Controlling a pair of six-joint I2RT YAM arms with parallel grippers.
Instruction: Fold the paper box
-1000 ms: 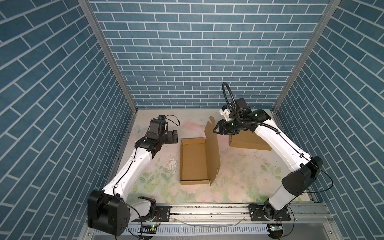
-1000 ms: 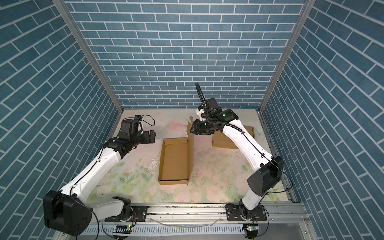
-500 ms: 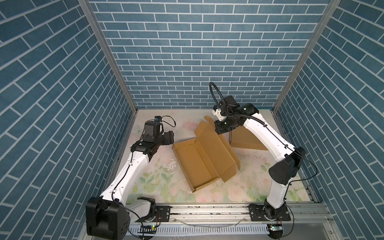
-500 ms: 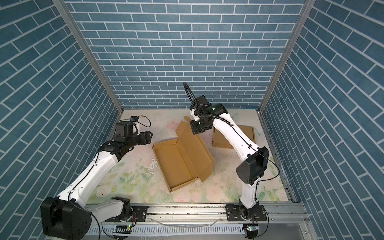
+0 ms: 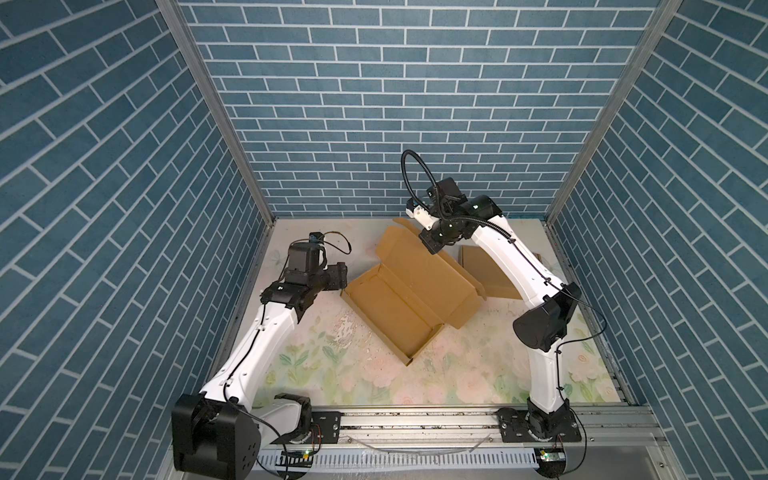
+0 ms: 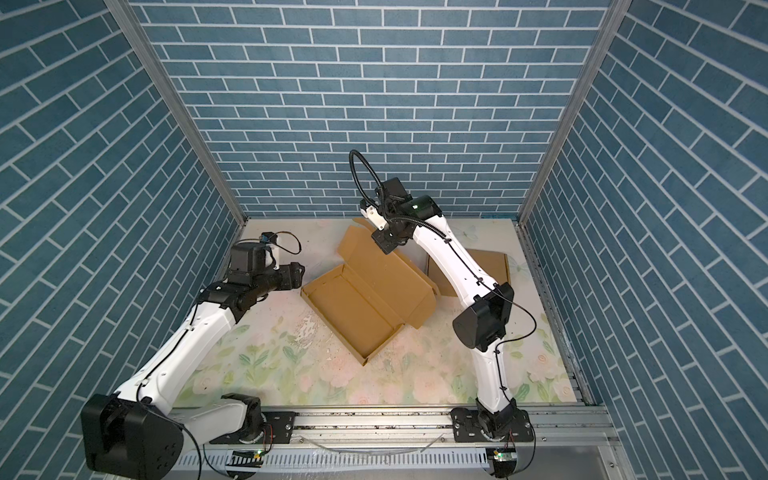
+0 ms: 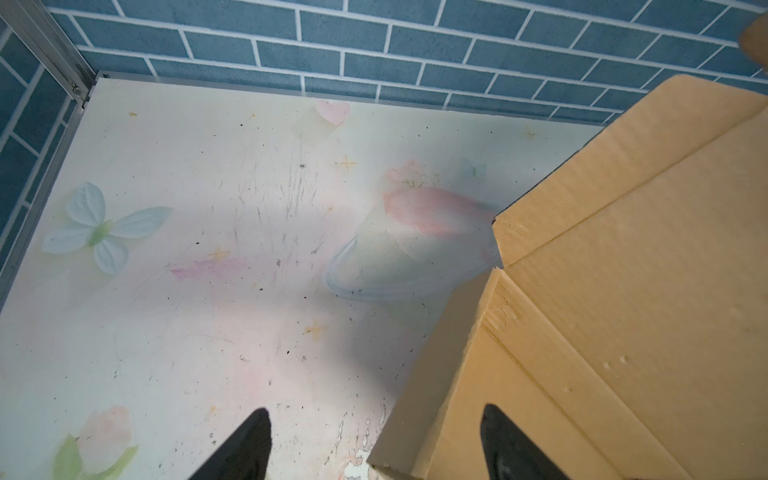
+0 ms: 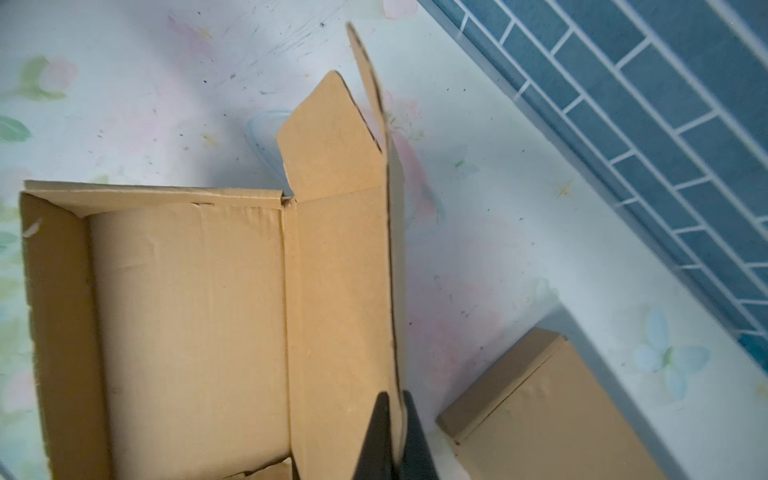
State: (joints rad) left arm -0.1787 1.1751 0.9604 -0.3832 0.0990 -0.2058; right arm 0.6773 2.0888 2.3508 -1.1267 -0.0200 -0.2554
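1. The open brown cardboard box (image 5: 388, 309) sits skewed on the floral desk (image 5: 457, 374). Its long axis runs diagonally, with one short end pointing at the left arm.
2. The box's big lid flap (image 5: 432, 270) rises off the tray's far long side and leans away from the tray.
3. The right pincer (image 8: 395, 415) is pinched tight on that flap's free edge, near the box's back end.
4. The left pincer (image 7: 376, 415) is spread wide with nothing in it, hanging beside the box's left end. Can't tell if it touches.
5. Best guess: closing means swinging the flap across the box's short axis, toward the left arm.
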